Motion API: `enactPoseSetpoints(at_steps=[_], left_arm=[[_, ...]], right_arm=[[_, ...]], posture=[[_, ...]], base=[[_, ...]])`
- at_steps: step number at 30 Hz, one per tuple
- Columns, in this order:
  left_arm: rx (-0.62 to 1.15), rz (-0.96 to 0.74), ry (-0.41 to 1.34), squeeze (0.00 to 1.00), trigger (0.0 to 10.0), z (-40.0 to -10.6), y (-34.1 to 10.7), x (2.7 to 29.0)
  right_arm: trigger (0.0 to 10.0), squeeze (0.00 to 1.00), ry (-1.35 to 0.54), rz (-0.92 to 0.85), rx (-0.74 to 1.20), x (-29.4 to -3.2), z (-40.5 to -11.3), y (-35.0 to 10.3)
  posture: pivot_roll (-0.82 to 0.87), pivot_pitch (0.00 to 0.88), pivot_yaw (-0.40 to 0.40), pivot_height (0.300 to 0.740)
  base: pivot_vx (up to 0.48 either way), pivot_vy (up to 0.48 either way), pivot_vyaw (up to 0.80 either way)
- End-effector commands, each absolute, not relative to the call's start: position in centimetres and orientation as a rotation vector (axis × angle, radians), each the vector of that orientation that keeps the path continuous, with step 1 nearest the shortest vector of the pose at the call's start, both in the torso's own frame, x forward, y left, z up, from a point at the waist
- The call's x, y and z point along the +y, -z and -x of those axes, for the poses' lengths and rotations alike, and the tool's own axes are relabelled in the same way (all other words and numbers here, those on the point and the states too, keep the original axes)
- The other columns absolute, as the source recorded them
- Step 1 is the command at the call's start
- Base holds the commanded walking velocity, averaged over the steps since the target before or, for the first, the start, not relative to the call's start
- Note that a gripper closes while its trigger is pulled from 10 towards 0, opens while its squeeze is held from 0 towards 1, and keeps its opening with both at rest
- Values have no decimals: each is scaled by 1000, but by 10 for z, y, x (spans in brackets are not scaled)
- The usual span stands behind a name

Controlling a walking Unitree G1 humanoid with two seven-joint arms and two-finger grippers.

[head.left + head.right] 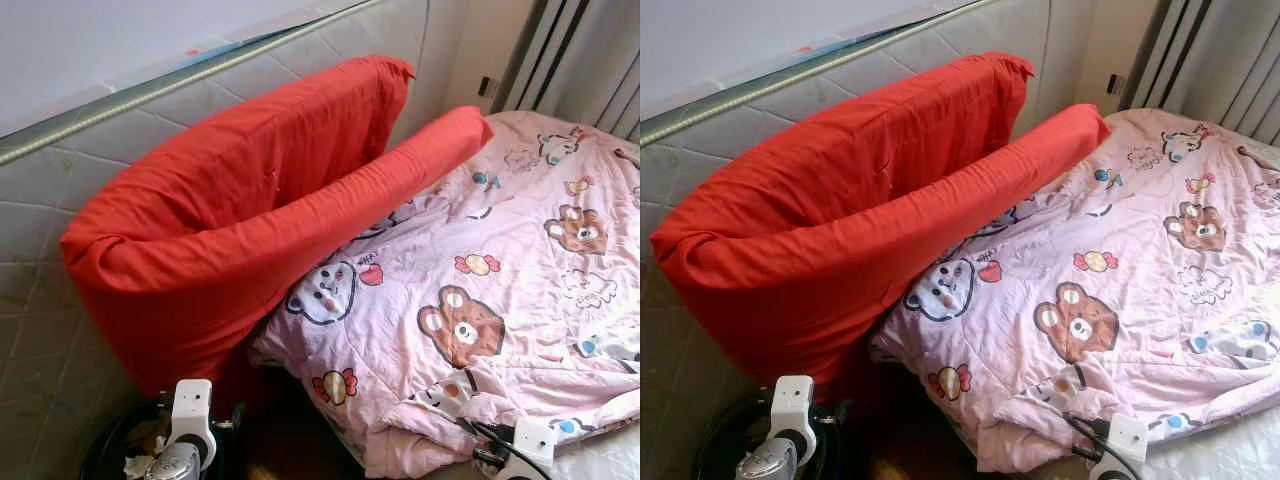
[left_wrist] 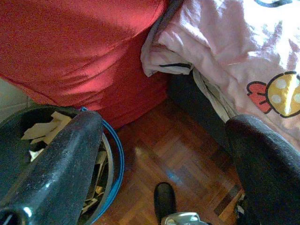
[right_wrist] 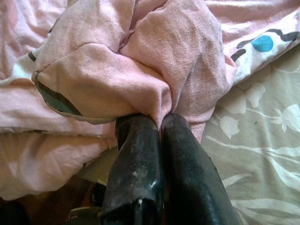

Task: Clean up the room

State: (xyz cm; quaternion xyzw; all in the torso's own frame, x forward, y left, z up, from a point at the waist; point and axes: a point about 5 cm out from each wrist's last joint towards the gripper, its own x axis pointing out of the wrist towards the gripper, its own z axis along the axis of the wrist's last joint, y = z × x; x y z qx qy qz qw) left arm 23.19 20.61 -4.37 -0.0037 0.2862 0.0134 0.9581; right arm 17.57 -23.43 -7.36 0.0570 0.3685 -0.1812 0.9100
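Right gripper (image 3: 159,123) clenched on near bunched edge of soft, light pink bear-print quilt (image 1: 500,270) (limp, will drape); left gripper (image 2: 164,154) spread wide, empty.

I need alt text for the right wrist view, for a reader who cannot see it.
The right end effector, its two black fingers shut together, pinches a bunched fold of the pink cartoon-print quilt. Beside it lies a pale sheet with a white flower pattern.

Left gripper (image 2: 164,154): 2 long black fingers (image 2: 61,173), speckled, glossy. Right gripper (image 3: 161,124): 2 black scuffed fingers. White wrist brackets (image 1: 190,405), silver arms, black cable (image 1: 490,435).
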Motion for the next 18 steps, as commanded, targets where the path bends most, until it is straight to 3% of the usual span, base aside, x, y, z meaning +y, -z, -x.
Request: enactPoseSetpoints(at_steps=[1, 18], left_arm=[[603, 5, -41, 0, 10000, -225, 47, 212], [597, -2, -29, 0, 10000, -226, 46, 212]], right_arm=[[10000, 0, 372, -120, 780, -231, -171, 77], [10000, 0, 370, -117, 779, -228, -171, 77]], posture=[[80, 54, 23, 740], [79, 48, 30, 740]], base=[[0, 0, 0], [0, 0, 0]])
